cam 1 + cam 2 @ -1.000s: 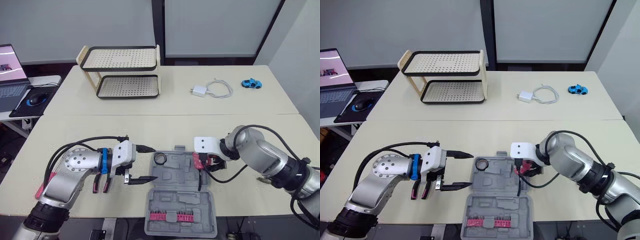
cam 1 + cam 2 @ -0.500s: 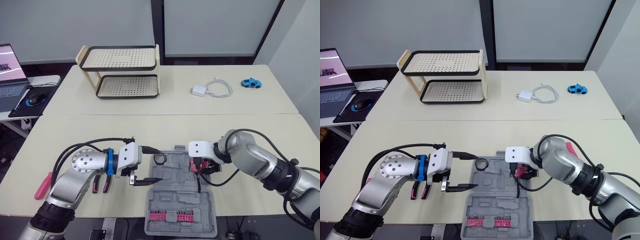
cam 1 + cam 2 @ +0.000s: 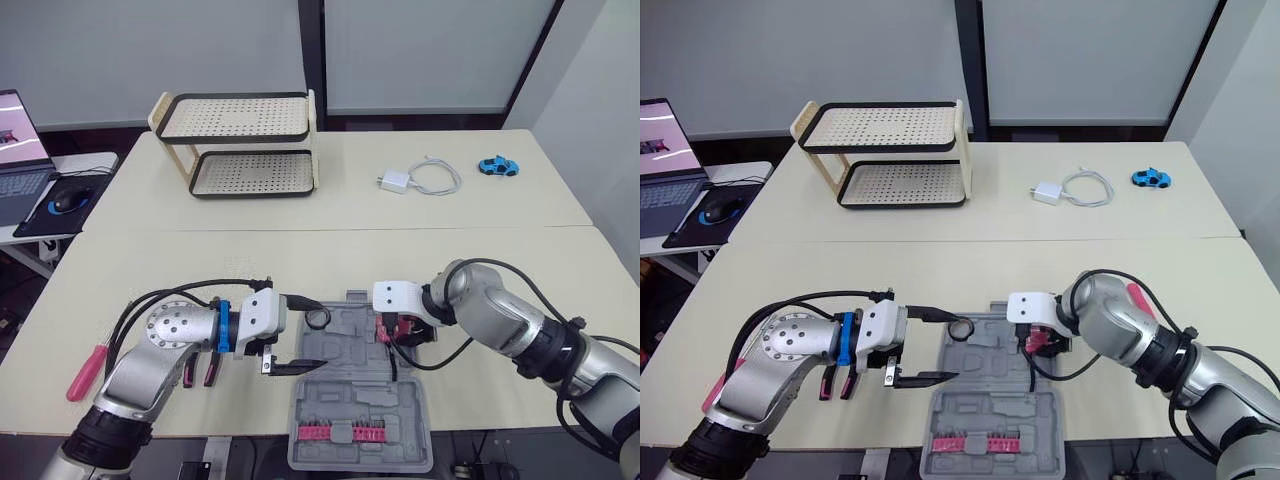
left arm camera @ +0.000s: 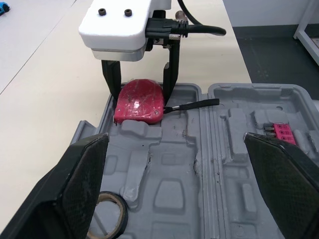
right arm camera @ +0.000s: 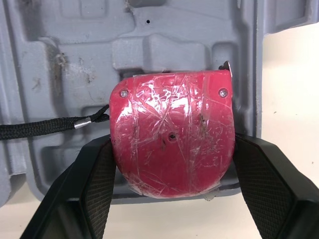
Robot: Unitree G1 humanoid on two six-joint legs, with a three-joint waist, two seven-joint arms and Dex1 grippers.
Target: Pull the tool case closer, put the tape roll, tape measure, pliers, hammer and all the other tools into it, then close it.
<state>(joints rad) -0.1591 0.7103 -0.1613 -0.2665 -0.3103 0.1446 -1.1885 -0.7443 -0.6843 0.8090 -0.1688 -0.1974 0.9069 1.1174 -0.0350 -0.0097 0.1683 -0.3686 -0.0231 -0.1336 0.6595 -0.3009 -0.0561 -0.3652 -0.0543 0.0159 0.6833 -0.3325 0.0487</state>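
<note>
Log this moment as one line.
right claw: shut on tape measure, in tool case | left claw: open, near tape roll

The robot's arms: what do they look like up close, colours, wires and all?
Both the left arm and right arm are rounded silver metal, looped with black cables. The left carries a blue ring. Each ends in a white boxy wrist block, then two black fingers: the left gripper and right gripper.

Cream tables (image 3: 300, 255), grey wall panels (image 3: 420, 50), side desk (image 3: 98, 160)
</note>
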